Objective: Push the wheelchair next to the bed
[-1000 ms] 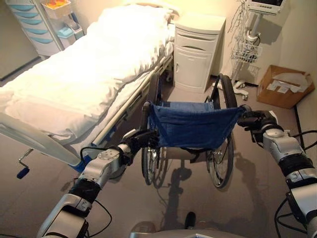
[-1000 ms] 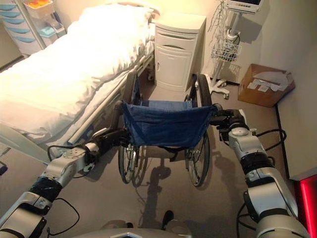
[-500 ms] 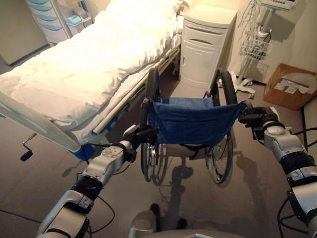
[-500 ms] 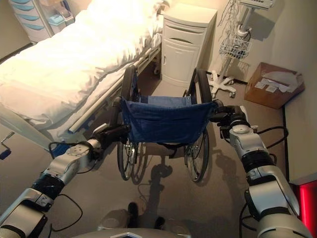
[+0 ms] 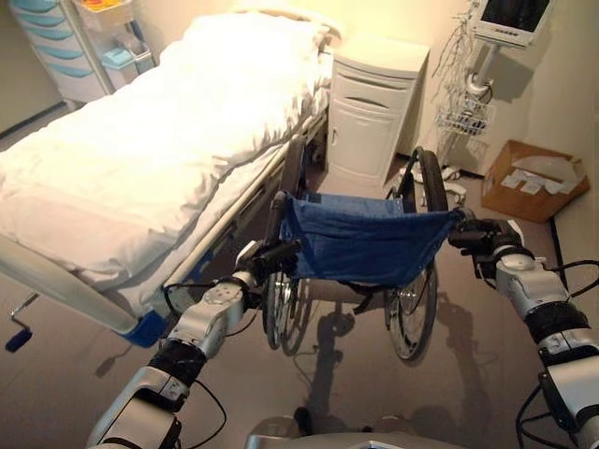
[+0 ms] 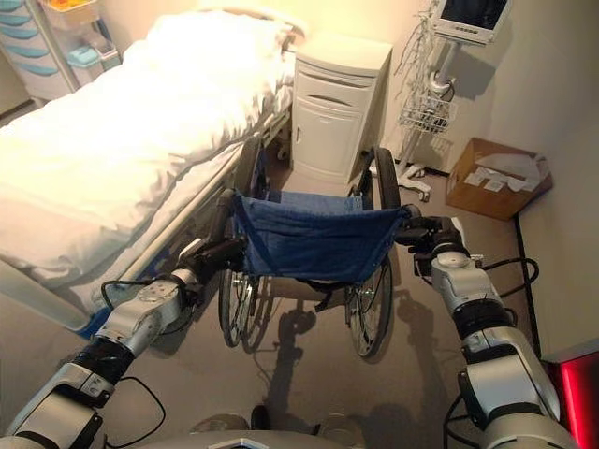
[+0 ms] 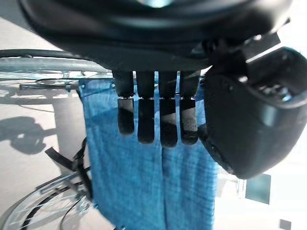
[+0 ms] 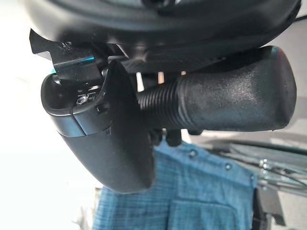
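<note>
Only right hand (image 5: pixel 475 236) grips a wheelchair (image 5: pixel 360 245) handle; push evenly, keep left wheel just clear of bed (image 5: pixel 140 168) side edge.

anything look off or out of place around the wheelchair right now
One thing stands out. The wheelchair stands upright beside the bed, but only the right hand is on its push handle.

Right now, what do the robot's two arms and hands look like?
Both arms are silver-grey jointed segments with black bands between them. The left hand and right hand are dark, almost black. In the left wrist view, the left hand's fingers form a row of segmented black digits beside a bulky, rounded thumb.
</note>
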Available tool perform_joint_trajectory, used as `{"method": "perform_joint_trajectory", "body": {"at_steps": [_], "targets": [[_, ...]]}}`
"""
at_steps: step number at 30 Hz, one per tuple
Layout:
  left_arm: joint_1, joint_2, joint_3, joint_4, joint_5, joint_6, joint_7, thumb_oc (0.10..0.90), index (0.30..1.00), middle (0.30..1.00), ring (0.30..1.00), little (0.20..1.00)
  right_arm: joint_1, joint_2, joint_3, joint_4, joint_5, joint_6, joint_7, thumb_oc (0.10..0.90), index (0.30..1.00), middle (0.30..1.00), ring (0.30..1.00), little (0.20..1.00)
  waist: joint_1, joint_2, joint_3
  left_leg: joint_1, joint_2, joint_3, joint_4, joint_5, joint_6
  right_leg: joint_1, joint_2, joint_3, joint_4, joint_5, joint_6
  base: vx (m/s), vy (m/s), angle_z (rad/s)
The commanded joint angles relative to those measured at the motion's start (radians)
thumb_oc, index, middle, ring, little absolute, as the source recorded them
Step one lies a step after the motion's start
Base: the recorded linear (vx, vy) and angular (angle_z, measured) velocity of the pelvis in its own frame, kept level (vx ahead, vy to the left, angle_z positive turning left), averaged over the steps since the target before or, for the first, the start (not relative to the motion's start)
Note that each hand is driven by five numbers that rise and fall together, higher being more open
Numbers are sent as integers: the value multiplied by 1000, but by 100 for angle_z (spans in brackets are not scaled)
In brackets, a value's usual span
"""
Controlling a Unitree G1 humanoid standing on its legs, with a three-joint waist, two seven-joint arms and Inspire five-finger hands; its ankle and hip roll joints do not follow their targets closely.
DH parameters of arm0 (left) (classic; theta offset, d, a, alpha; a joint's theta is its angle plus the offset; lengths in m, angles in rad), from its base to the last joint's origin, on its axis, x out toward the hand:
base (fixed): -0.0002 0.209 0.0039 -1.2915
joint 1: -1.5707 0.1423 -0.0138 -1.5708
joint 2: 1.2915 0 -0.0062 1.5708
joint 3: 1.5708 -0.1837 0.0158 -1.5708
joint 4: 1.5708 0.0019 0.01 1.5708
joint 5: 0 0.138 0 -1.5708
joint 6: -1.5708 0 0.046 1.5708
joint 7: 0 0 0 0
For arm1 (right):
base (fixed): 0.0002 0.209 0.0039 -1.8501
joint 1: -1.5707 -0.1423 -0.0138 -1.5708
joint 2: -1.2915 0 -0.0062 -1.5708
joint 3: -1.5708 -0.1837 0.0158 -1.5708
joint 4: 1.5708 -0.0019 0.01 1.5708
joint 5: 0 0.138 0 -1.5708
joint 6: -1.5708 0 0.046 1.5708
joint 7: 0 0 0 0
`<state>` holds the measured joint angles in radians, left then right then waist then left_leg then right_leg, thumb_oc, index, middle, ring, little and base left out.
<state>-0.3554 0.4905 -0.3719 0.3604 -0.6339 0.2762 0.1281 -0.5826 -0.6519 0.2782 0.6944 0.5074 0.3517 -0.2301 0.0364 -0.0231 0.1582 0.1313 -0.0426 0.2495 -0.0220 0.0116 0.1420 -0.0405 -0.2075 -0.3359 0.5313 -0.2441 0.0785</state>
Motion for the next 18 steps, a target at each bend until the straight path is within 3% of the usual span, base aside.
{"method": "perform_joint_trajectory", "body": {"at_steps": [1,4,8,13,18], "targets": [[-167,2,101,-6,-15,-159,65,400,300,300,300,300,-4,82,35,-118,29,-80,83,400,300,300,300,300,8,1,-37,-1,-41,-60,71,-67,-103,18,36,21,-311,313,54,112,-79,7],[-148,11,117,-16,-17,-168,73,400,300,300,300,300,22,70,28,-160,38,-80,95,400,300,300,300,300,-29,-12,-34,26,-69,-95,51,-87,-103,-66,84,40,-423,381,77,141,-82,20],[-146,-3,131,2,-9,-179,78,400,300,300,300,300,36,79,18,-181,35,-84,107,400,300,300,300,300,-59,-22,-26,61,-92,-134,40,-118,-93,-121,112,52,-452,435,86,177,-105,38],[-140,-26,143,38,-15,-193,56,400,300,300,300,300,64,76,0,-188,29,-99,115,400,300,300,300,300,-76,-13,-48,62,-79,-157,55,-117,-101,-72,142,93,-447,388,46,178,-165,42],[-137,-30,149,55,-23,-201,61,400,300,300,300,300,58,83,5,-203,35,-90,97,400,300,300,300,300,-83,-14,-75,57,-38,-95,155,-116,-136,-11,151,71,-458,333,3,116,-148,18]]}}
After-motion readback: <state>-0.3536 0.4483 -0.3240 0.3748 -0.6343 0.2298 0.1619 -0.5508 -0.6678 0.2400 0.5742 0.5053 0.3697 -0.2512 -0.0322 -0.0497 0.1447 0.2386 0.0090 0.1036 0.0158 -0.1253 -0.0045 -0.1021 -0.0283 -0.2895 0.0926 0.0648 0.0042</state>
